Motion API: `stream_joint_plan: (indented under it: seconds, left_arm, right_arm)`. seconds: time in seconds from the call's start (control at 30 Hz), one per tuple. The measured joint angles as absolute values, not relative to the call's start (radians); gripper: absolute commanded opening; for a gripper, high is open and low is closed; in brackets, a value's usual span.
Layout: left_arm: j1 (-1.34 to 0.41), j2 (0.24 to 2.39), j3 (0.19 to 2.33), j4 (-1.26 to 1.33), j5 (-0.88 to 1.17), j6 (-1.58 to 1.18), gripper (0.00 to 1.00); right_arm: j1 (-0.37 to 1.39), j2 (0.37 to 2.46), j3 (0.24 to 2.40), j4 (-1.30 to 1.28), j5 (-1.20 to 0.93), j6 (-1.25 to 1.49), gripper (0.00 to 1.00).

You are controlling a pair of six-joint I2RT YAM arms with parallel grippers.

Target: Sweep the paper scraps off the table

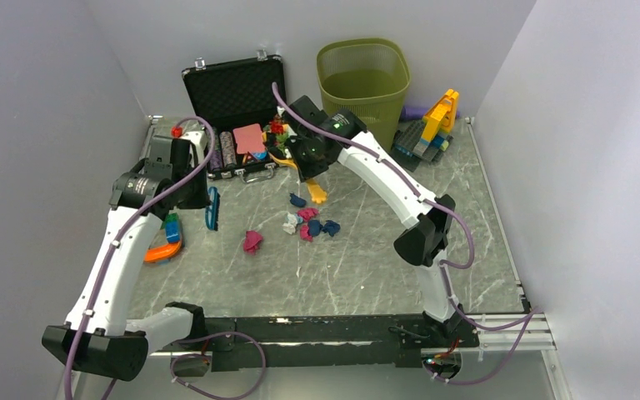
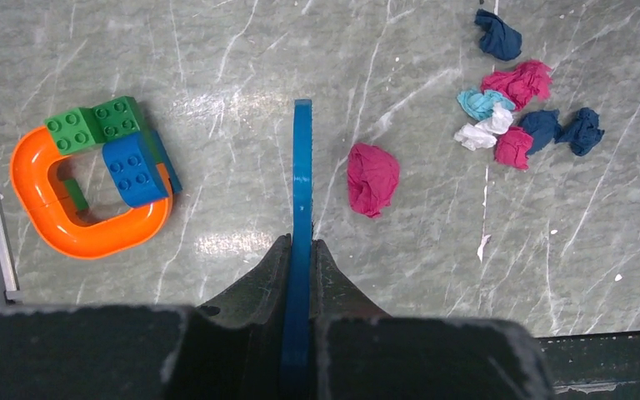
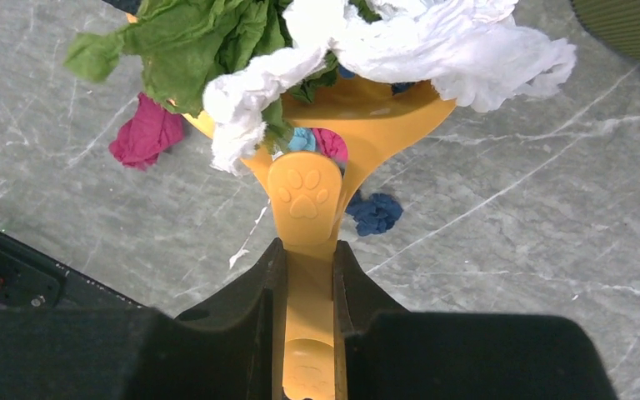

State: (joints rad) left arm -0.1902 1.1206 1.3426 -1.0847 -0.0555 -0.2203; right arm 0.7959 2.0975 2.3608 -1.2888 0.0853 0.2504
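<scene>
- left pincer (image 2: 302,246) clenched on a thin blue brush (image 2: 302,167), edge-on over the table (image 1: 367,267); an orange ring (image 2: 50,208) with bricks (image 2: 133,167) lies to its left
- paper scraps (image 2: 517,83) clustered mid-table; one pink wad (image 2: 372,177) apart, just beside the brush
- right pincer (image 3: 304,250) grasping a yellow scoop (image 3: 304,200) heaped with green and white paper (image 3: 433,42)
- behind: open black case (image 1: 233,92); green basket (image 1: 363,79)

Paw print (image 3: 303,198), perhaps logo, on yellow handle (image 3: 304,275)

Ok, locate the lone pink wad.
In the top view, the pink wad lies alone, left of the scrap cluster and right of the blue tool.
</scene>
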Motion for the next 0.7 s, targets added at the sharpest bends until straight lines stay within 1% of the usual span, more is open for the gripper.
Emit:
stream_joint_plan:
  seconds: [0.27, 0.5, 0.7]
  left_arm:
    - [-0.19, 1.121, 1.304, -1.056, -0.029, -0.221, 0.0]
    - [-0.19, 1.121, 1.297, -1.054, -0.009, -0.221, 0.0]
    - [-0.19, 1.121, 1.297, -1.055, -0.005, -0.221, 0.0]
  right_arm:
    - [0.745, 2.098, 2.431, -1.296, 0.038, 0.25, 0.0]
    - [0.628, 2.099, 2.508, -1.291, -0.032, 0.247, 0.0]
    - [0.514, 2.099, 2.542, -1.228, -0.127, 0.255, 0.0]
